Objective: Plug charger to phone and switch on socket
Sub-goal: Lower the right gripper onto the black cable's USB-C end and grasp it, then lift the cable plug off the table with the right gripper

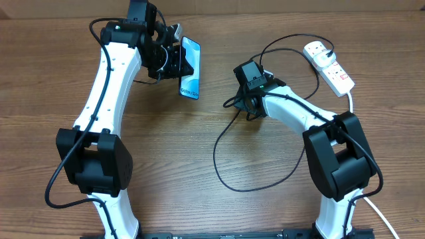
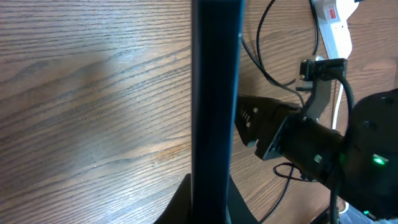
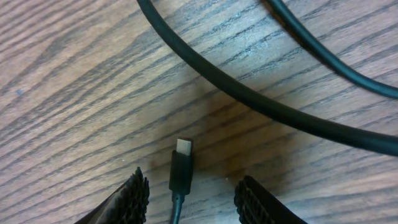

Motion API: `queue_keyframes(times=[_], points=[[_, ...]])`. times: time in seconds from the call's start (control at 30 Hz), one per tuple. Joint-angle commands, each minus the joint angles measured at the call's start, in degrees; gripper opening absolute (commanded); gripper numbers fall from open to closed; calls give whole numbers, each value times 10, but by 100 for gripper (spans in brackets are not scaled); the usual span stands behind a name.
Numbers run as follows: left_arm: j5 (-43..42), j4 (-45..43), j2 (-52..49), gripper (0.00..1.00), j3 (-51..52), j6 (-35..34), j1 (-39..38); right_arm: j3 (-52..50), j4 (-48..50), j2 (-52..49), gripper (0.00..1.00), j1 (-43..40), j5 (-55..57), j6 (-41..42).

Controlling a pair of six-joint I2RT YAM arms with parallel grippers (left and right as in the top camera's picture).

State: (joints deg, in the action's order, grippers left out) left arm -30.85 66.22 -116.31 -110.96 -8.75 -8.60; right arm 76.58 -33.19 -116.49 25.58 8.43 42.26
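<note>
Over on the left, the left tool (image 1: 179, 65) is clamped shut on the phone (image 1: 189, 68), gripping it at the far side of the counter (image 1: 172, 153), left of centre. The light blue screen shows plainly from above, with the lettering at its near end. In the left wrist view the phone turns up edge-on, a dark bar running straight up the picture, with the right arm's black wrist just beyond it. Moving to the middle, the charger (image 1: 229, 174) sprawls in a wide black loop across the near-centre wood and climbs back toward the right arm. Its connector tip (image 3: 181, 163) lies flat on the counter, metal end pointing away from the wrist camera. And here is the right tool (image 3: 193, 190), low over the wood with its ribbed fingers (image 3: 135, 198) standing apart, one on each side of that tip and a clear gap both ways, so nothing is gripped. Another stretch of the cable curves across just beyond the tip. Far right now: the socket (image 1: 330, 64) lies at an angle near the far edge, a white plug (image 1: 317, 48) in its far end, red marks on its face, and the thick white cord (image 1: 350, 99) trailing off toward the near side.
</note>
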Motion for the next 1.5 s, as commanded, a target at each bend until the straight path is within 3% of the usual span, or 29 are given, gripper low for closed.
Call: queue_keyframes(times=[0.0,0.5,0.7,0.83,1.13,1.27,1.47], points=[[-18,-2,3,4,-5,15,-1,2,4,-13,46,0,12,-1],[-18,-4,3,4,-5,14,-1,6,-63,-14,44,0,61,-4],[-21,-5,3,4,-5,10,-1,46,-132,-14,44,0,-9,13],[-22,-3,3,4,-5,10,-1,45,-134,-15,32,0,-15,45],[-22,-4,3,4,-5,10,-1,45,-125,-31,31,-2,3,56],[-22,-4,3,4,-5,10,-1,45,-122,-31,22,-2,5,56],[-22,-2,3,4,-5,10,-1,45,-121,-31,19,-2,8,56]])
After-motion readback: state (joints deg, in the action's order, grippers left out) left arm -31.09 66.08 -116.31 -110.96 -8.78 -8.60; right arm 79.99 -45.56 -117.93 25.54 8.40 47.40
